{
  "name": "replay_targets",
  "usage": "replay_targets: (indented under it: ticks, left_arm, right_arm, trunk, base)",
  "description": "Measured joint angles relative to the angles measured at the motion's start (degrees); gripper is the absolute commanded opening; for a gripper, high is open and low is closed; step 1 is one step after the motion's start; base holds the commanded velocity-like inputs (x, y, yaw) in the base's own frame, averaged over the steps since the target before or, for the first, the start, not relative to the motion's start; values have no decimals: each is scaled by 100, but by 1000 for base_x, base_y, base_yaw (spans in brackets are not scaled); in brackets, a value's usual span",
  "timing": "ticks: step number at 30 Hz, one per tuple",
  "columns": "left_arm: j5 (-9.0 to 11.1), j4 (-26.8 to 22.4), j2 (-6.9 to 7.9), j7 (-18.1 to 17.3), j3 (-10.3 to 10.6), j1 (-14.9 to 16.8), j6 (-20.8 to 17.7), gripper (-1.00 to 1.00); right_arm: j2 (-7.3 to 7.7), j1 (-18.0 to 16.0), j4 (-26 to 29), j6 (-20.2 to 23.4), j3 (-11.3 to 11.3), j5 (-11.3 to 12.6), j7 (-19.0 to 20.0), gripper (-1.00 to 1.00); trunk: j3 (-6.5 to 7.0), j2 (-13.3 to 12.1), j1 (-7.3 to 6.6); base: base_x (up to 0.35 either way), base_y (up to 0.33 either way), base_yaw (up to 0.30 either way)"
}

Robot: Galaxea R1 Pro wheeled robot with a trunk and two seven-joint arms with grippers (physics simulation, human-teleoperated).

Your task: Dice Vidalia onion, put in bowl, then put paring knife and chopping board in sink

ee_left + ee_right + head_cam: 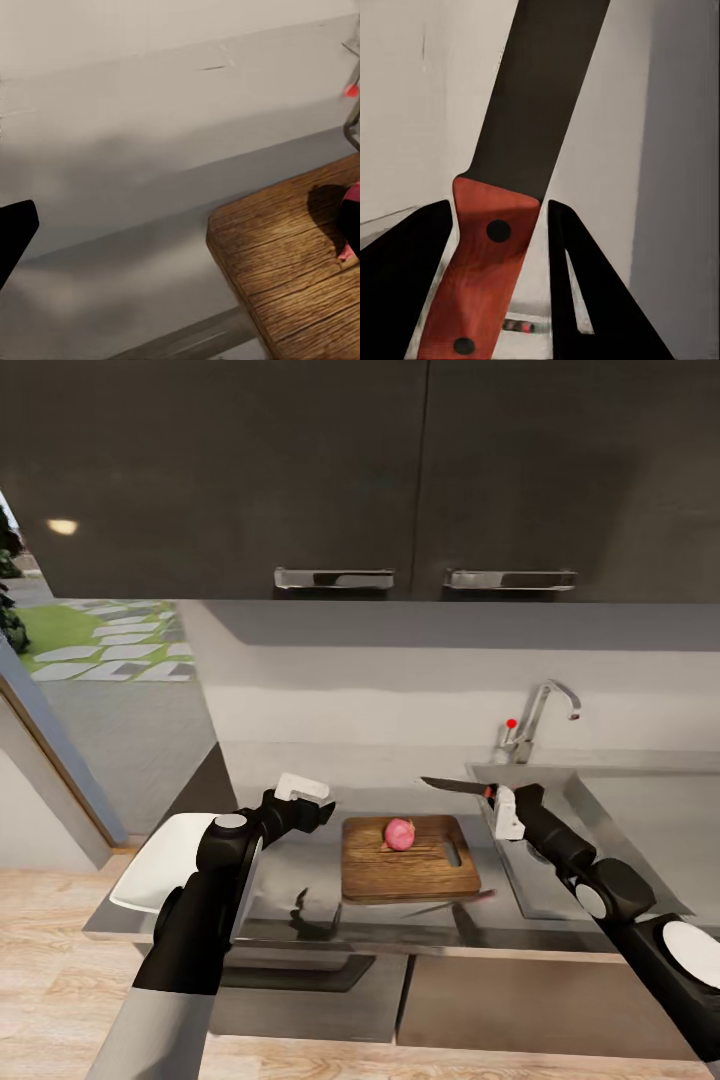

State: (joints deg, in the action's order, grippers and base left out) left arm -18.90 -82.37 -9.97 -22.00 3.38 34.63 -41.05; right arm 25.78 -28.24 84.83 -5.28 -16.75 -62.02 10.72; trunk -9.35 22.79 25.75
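So at this point the right pincer (497,800) was clamped on the paring knife (455,787), handle squeezed between the two fingers in the right wrist view, dark blade sticking straight out ahead. In the head view the knife was held up in the air, blade pointing left, hovering above the far right corner of the chopping board (408,857) and not touching anything.

The left pincer (303,792) was parked just off the board's left side, holding nothing as far as I could see; whether it was open or closed I honestly couldn't tell from these angles.

The onion (399,834) was sitting whole on the board, near the far edge, so the "get it out of the sink" bit looked done, and the knife was picked up too. No cut showed yet.

Still left, by my read: the dicing, moving the pieces into the white bowl (168,860) at the left end of the surface (300,880), then dropping knife and board into the sink (560,840) on the right.
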Motion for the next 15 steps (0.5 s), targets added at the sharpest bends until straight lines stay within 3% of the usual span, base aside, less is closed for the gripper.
replay_targets:
  ticks: [2,6,11,15]
  left_arm:
    - [0,0,0,-2,0,0,-5,100]
    - [0,0,0,-11,-1,-3,-13,100]
    - [0,-4,0,-45,-6,-1,-23,100]
    - [2,-231,0,-294,-8,0,-29,100]
  right_arm:
    - [-4,0,-3,4,-158,-393,-318,-100]
    - [-6,-5,-7,1,-410,-836,-625,-100]
    - [-4,-4,-8,-7,-499,-979,-706,-100]
    - [-6,-4,-8,-9,-514,-1006,-720,-100]
  trunk:
    - [0,0,0]
    - [0,0,0]
    - [0,0,0]
    - [0,0,0]
  base:
    - [0,48,0]
    - [0,18,0]
    - [0,4,0]
    - [0,0,0]
